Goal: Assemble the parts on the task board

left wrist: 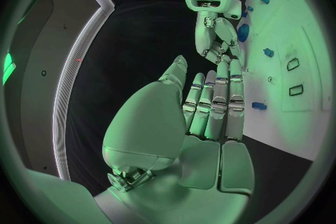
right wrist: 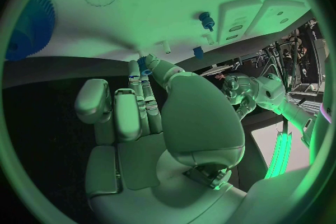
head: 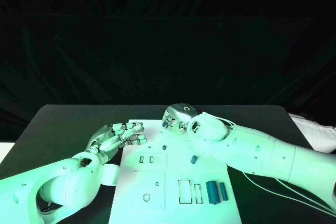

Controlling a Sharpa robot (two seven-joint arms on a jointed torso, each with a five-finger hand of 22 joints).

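While the left hand [head: 120, 136] hovers empty, fingers loosely apart, at the task board's [head: 210, 209] left edge, we see the right hand [head: 183, 121] pinching a small blue part [right wrist: 145, 63] above the far edge.

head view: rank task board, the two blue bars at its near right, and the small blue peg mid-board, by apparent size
1. task board
2. two blue bars, unlike; the left looks about twice as wide
3. small blue peg
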